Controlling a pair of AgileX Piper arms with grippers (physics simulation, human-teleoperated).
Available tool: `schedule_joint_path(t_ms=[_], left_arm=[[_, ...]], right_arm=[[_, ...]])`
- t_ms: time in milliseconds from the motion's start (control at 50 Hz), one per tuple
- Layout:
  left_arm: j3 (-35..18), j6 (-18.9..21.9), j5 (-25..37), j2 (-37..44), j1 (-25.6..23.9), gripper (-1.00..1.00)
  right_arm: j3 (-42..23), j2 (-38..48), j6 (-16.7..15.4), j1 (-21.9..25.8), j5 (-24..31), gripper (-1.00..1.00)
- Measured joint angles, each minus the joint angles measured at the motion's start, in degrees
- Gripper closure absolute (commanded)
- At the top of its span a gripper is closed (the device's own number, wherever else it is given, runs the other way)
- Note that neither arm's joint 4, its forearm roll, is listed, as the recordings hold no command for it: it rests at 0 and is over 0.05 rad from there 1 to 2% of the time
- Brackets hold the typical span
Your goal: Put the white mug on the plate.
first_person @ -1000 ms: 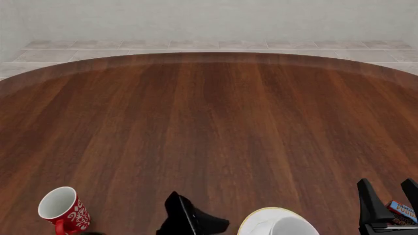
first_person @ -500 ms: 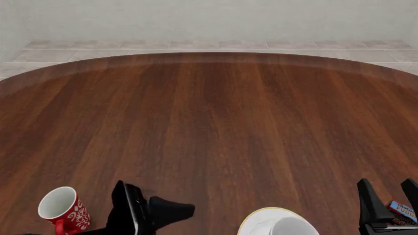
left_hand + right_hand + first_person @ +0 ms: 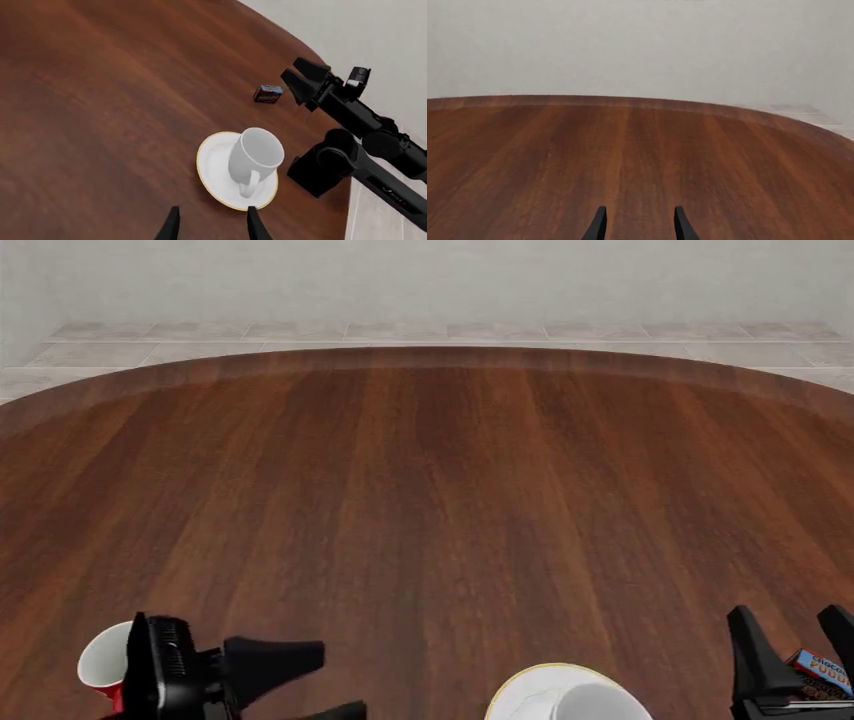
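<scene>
Already the white mug (image 3: 255, 152) stands on the plate (image 3: 212, 165), at the front view's bottom edge, so we judge the task done. Our left tool (image 3: 287, 680) has swung leftward, empty and spread wide; the right tool (image 3: 795, 640) stays wide too.

The glossy all-white cylindrical mug (image 3: 257, 150) and the round shallow white plate (image 3: 212, 167) match, though the plate's rim carries a thin yellow-gold line. The round wooden table (image 3: 441, 500) is dark reddish-brown with lengthwise grain streaks. The red mug (image 3: 100, 665) has a white inside (its pattern is hidden here). Both grippers are black.
</scene>
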Motion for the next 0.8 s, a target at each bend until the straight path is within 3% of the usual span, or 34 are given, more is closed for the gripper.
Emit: schedule_joint_path(t_ms=[460,800], left_arm=[[5.11,-2.99,1.97,-10.20,4.99,-1.00],[5.29,-4.10,7.75,-18.09,7.21,-1.00]], right_arm=[[-5.16,-1.14,2.37,2.03,-4.36,-1.00],[-10.83,-1.25,2.69,2.78,-2.76,-1.00]])
